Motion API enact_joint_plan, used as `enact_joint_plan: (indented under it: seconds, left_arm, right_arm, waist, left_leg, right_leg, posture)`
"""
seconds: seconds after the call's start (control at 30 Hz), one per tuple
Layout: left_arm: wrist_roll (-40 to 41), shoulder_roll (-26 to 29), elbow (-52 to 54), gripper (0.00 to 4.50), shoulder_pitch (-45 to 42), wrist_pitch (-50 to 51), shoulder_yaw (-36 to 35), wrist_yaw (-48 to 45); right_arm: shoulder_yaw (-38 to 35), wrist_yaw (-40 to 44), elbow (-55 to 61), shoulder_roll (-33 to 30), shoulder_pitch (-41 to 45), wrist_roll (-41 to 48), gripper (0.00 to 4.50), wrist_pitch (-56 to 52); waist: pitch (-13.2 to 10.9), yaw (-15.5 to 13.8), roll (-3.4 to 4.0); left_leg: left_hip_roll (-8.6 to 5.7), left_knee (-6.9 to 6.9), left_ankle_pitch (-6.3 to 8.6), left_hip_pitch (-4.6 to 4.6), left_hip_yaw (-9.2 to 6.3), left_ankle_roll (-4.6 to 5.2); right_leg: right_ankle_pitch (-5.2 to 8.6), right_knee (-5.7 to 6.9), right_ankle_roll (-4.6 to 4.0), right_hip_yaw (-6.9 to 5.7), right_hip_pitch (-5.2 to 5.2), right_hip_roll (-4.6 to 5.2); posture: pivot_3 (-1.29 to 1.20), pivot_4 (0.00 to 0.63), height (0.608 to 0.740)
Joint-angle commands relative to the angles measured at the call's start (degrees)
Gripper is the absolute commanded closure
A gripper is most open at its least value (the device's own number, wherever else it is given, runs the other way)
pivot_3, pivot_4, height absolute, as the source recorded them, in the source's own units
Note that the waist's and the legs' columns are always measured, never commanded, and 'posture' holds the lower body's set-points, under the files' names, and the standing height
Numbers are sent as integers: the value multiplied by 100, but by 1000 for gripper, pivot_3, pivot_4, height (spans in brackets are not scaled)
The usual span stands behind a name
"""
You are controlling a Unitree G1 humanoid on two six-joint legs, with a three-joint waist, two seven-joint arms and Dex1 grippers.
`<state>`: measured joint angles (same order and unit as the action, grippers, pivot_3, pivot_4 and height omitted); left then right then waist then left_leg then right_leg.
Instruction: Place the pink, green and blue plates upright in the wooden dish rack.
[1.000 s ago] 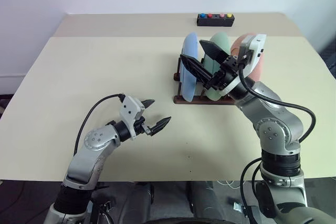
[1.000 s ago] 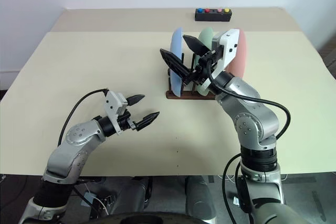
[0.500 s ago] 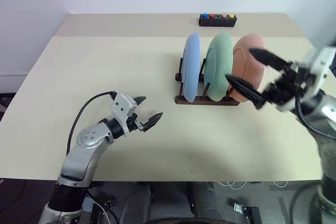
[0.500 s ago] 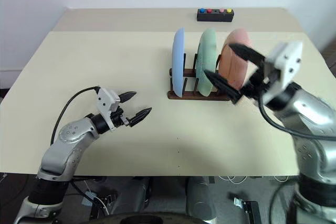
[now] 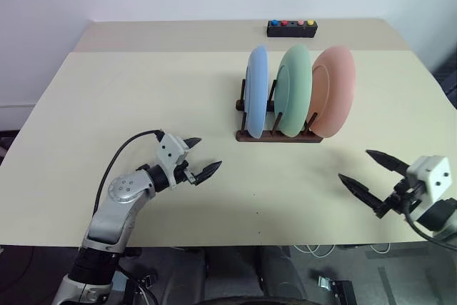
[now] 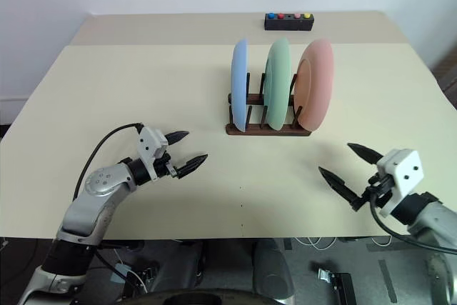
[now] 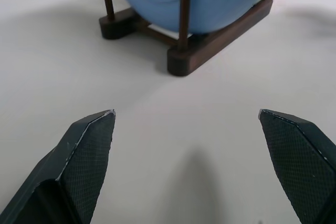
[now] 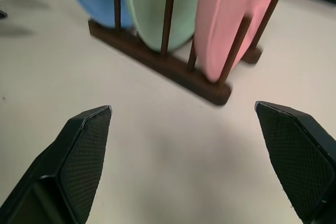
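While plates (image 5: 299,91) fill the rack (image 5: 278,136), both hands (image 5: 202,167) (image 5: 364,173) spread, button box (image 5: 291,28) behind.

Head stereo pair looks down over table (image 5: 143,91); both wrist cameras face wooden dish rack (image 8: 157,61) low, close.

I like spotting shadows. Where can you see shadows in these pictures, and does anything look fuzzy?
Left eye view: a thin shadow lies on the table beside the wooden dish rack. Left wrist view: a soft grey shadow sits between the left gripper fingers. Right wrist view: the pink plate and rack look a bit fuzzy.
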<state>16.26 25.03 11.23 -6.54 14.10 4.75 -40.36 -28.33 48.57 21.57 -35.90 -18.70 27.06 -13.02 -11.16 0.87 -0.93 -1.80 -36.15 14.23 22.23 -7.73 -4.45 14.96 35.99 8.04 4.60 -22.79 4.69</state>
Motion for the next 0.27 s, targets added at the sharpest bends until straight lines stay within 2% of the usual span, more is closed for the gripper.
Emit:
enact_joint_plan:
  seconds: [0.03,0.27]
  left_arm:
    - [8,65,239,0,213,-130,-166,36]
    - [-84,-35,440,0,574,-197,-159,250]
  right_arm:
    - [106,-40,-237,43,136,-166,26,329]
    - [382,-30,-915,121,512,-250,26,615]
  waist:
    - [0,2,0]
    - [1,-9,1]
  left_leg:
    - [0,0,0,0,0,0]
    - [0,-1,0,-1,-2,0]
  right_leg:
    - [0,0,0,0,0,0]
    - [1,1,-2,-1,2,0]
  posture:
    - [0,150,740]
    - [0,150,740]
